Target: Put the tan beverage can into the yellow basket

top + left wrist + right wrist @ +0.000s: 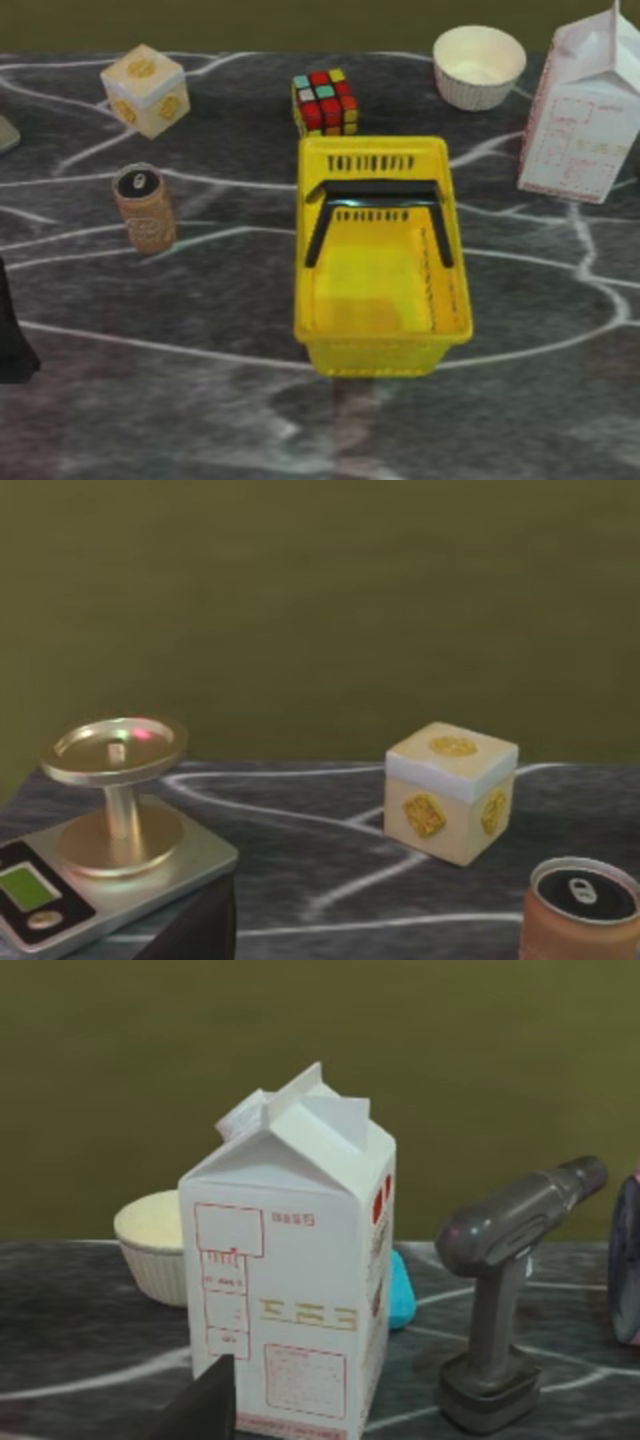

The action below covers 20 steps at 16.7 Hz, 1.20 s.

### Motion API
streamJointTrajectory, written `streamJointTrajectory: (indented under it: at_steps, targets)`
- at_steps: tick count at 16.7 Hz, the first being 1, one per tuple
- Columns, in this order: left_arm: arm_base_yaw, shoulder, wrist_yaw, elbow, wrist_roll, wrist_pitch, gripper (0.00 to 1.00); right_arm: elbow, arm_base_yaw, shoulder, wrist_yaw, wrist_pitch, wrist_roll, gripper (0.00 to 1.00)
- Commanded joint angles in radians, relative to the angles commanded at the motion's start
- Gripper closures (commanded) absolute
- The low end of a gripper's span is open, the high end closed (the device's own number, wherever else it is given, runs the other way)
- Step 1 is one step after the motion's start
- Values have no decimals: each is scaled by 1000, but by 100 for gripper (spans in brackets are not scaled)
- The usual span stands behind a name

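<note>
The tan beverage can (145,208) stands upright on the table's left side, its dark top and pull tab showing. In the left wrist view the can (580,912) is close by, at the edge of the picture. The yellow basket (322,300) sits in the middle of the table with its black handles (378,190) folded over the far end, and nothing lies inside it. My left arm (12,335) shows only as a dark shape at the left edge, nearer than the can and apart from it. A dark part of my right gripper (205,1408) shows in its wrist view.
A cream cube with orange circles (145,88) and a colour-tile puzzle cube (325,102) stand beyond the can and basket. A white bowl (479,65) and a milk carton (585,110) are at the back right. A kitchen scale (100,850) and a grey drill (500,1290) stand near the table's sides.
</note>
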Motion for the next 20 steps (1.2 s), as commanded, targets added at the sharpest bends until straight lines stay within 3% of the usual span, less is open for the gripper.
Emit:
streamJointTrajectory:
  at_steps: [5,9,20]
  targets:
    - [-9,62,3,60,22,-42,0,0,0,0,0,0,0,0]
    - [-32,291,4,277,94,-182,0,0,0,0,0,0,0,0]
    - [-126,1512,1,1258,412,-839,0,0,0,0,0,0,0,0]
